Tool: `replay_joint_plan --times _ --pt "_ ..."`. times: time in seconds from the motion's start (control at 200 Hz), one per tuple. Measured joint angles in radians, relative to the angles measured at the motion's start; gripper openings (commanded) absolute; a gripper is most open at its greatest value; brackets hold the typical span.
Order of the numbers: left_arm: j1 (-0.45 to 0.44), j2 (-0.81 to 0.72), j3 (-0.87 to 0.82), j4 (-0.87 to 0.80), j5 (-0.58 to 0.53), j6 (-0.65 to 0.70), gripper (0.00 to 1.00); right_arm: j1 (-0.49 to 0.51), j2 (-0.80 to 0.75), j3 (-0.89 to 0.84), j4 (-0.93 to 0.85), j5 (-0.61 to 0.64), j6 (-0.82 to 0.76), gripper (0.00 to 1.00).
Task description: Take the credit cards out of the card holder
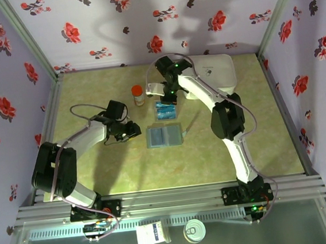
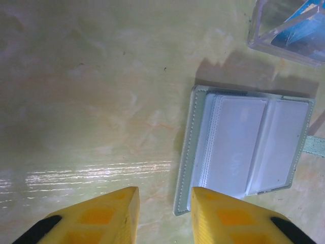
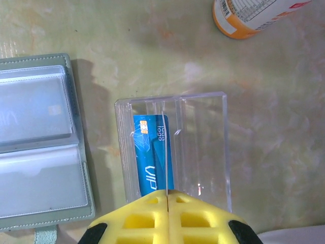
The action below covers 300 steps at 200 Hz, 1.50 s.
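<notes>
The grey-blue card holder (image 1: 164,135) lies open and flat on the table, its clear sleeves (image 2: 244,147) facing up. My left gripper (image 2: 165,203) is open just above the table, and the holder's near left corner sits between its fingers, close to the right one. My right gripper (image 3: 166,195) is shut on a thin credit card (image 3: 166,157), seen edge-on, standing in a clear plastic box (image 3: 203,142). A blue credit card (image 3: 150,152) marked VIP rests in the box's left slot. The open card holder (image 3: 40,142) lies in front of the box.
An orange-capped bottle (image 1: 138,94) stands left of the clear box (image 1: 166,110). A larger white case (image 1: 218,70) sits at the back right under the right arm. Flowered walls enclose the table on three sides.
</notes>
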Motion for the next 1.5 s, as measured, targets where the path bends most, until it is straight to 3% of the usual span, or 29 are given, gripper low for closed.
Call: replay_joint_plan --times 0.28,0.35,0.425,0.725,0.865,1.165,1.5 --pt "0.020 0.000 0.000 -0.008 -0.002 0.011 0.31 0.000 0.042 0.012 -0.023 -0.001 -0.004 0.00" --pt "0.020 0.000 0.000 -0.008 -0.002 0.012 0.31 0.000 0.045 0.012 -0.027 -0.001 -0.004 0.13" --pt "0.021 0.000 0.000 -0.008 -0.002 0.014 0.31 0.000 0.045 0.012 -0.033 0.001 -0.003 0.17" --pt "0.021 0.000 0.000 -0.004 0.026 0.014 0.31 0.000 0.032 0.005 -0.056 0.016 0.013 0.18" --pt "0.021 0.000 0.000 0.017 0.055 0.014 0.30 0.000 -0.060 -0.101 -0.018 0.029 0.070 0.20" --pt "-0.010 0.043 0.000 0.069 0.096 0.001 0.25 0.029 -0.327 -0.485 0.262 0.042 0.441 0.21" --pt "-0.061 0.111 0.000 0.121 0.111 -0.025 0.18 0.079 -0.476 -0.897 0.622 0.053 1.094 0.21"
